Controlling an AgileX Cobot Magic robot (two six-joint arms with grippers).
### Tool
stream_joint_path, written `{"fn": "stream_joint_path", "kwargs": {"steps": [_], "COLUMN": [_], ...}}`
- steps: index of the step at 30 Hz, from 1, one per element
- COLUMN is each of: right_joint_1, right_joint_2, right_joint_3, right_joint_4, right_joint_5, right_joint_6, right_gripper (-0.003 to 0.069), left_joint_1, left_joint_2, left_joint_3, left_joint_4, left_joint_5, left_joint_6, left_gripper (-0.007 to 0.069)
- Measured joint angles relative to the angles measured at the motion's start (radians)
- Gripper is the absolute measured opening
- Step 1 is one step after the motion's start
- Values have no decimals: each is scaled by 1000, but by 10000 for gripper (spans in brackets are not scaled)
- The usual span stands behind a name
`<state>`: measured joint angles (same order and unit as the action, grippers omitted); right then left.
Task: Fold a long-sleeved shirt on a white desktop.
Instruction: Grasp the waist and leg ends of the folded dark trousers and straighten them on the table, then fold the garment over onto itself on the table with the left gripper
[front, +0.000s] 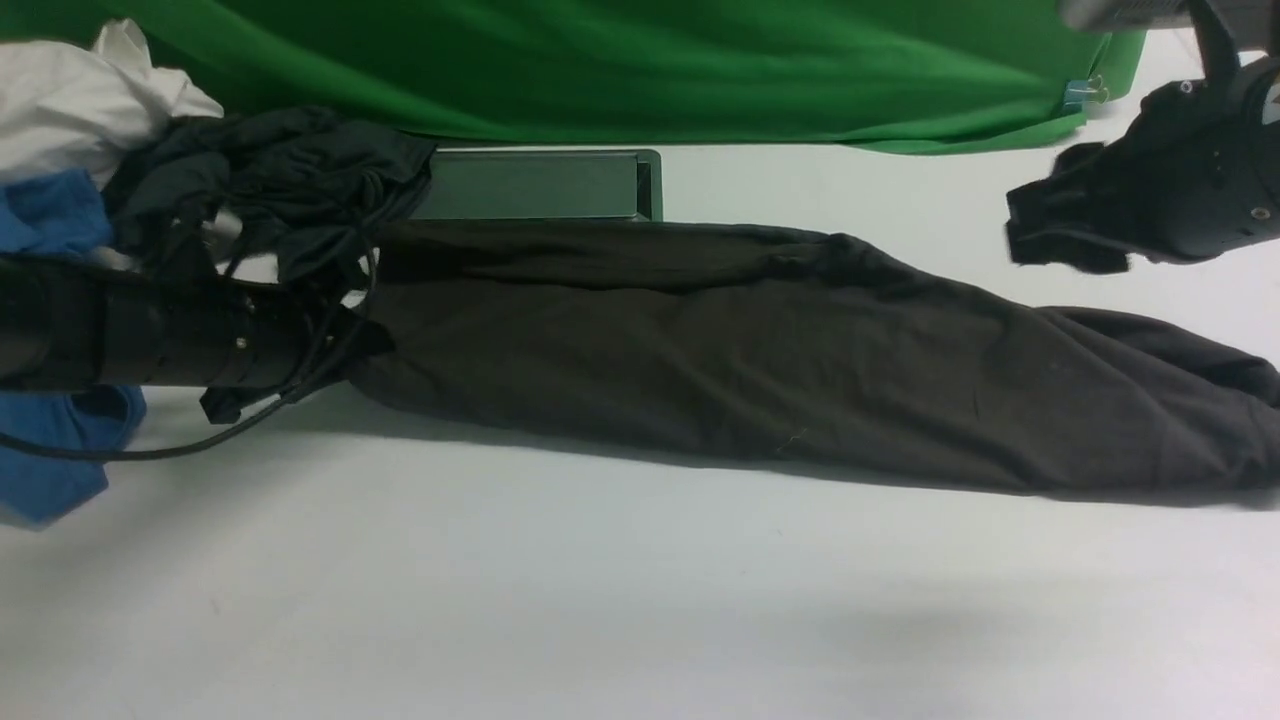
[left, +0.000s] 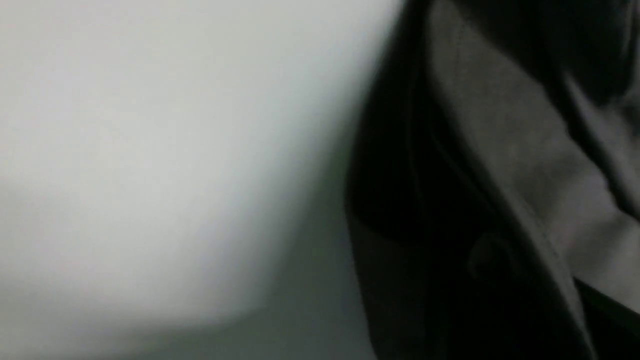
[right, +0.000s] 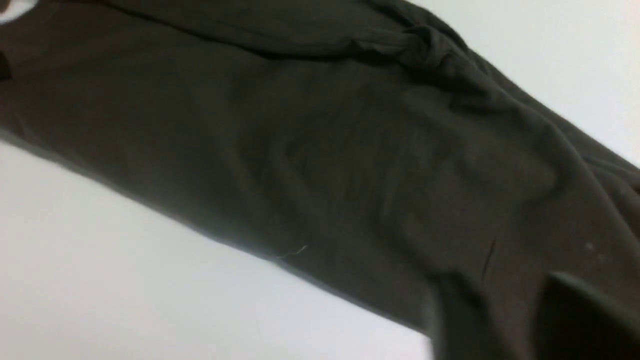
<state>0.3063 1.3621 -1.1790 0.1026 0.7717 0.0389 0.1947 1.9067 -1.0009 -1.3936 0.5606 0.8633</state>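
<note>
Front view: long-sleeved shirt (front: 780, 360) stretched left to right across mid-frame on the desk (front: 600, 600). Left pincer (front: 362, 335) at its left end, nearer; right pincer (front: 1055, 225) hanging upper right, apart. Right pincer partly open; can't tell the left pincer's spread.

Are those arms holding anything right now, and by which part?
It cannot be told. The left gripper meets the long-sleeved shirt at its left end, its jaws lost against dark cloth. The right gripper hangs blurred, seemingly apart from it.
</note>
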Motion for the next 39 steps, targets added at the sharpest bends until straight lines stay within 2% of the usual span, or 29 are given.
{"fn": "stream_joint_path", "kwargs": {"steps": [3,7,11,15,18,21,25,27,28,29,30,33,34,35,36,37,39], "right_joint_1": [0,0,0,0,0,0,0,0,0,0,0,0,0,0,0,0,0], "right_joint_2": [-41,-104,-161,-200,-206,-206,-206,-206,-206,-206,-206,-206,-206,-206,-207,-207,-208], "right_joint_3": [0,0,0,0,0,0,0,0,0,0,0,0,0,0,0,0,0], "right_joint_4": [1,1,1,1,1,1,1,1,1,1,1,1,1,1,1,1,1], "right_joint_5": [-21,-52,-66,-69,-69,-69,-69,-69,-69,-69,-69,-69,-66,-65,-60,-57,-28], "right_joint_6": [1,6,7,7,7,7,10,11,11,11,11,11,11,11,11,11,12], "right_gripper": [37,20,20,29,40,52,62,70,71,76,77,84,87,88,92,92,94], "left_joint_1": [39,85,120,157,168,167,123,40,31,-66,-79,-299,-400,-428,-511,-538,-703], "left_joint_2": [-23,-104,-215,-318,-350,-360,-362,-357,-355,-340,-334,-254,-197,-188,-117,-95,74], "left_joint_3": [13,39,41,43,49,31,-55,-130,-146,-215,-234,-390,-469,-492,-560,-594,-730], "left_joint_4": [8,13,65,236,303,312,260,231,229,227,227,248,259,263,270,270,274], "left_joint_5": [48,63,65,41,11,0,0,-8,-11,-20,-23,-42,-45,-45,-30,-22,68], "left_joint_6": [1,25,13,-127,-167,-171,-174,-174,-174,-174,-174,-174,-176,-178,-188,-190,-216], "left_gripper": [148,148,148,148,148,148,148,148,148,148,148,148,148,148,148,148,148]}}
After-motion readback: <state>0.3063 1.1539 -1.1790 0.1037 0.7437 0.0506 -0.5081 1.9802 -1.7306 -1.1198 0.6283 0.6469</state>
